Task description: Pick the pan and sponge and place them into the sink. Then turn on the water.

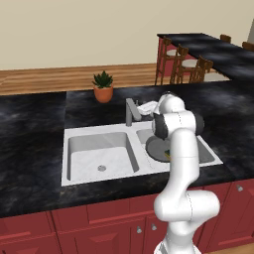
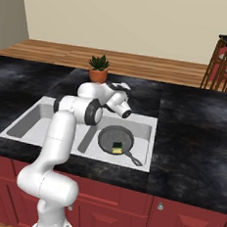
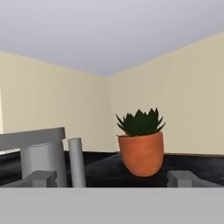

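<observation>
Left basin of the sink (image 1: 74, 136): empty, drain bare. Note that neither task item sits here.

Faucet (image 1: 130, 112): grey, upright, on the divider between basins. The hand view shows its column and spout at the lower left, close ahead of the end effector (image 3: 112, 178). Both fingertips (image 3: 43, 177) stand well apart with nothing between them, so you hold nothing. Risk: your hand sits level with the faucet body, and a straight push may strike the column or spout rather than the handle, leaving the water off. Which part is the handle cannot be told from here.

Potted plant (image 2: 98, 69): on the surface (image 2: 192, 133) just behind the sink, directly in line with the hand. Overshoot past the faucet and you could tip it.

Right basin: the pan (image 2: 117, 139) lies flat inside, handle toward the front right corner, with the sponge (image 2: 117, 147) resting in it. Judged placed; water remains. A wide elbow swing low over this basin could disturb both
</observation>
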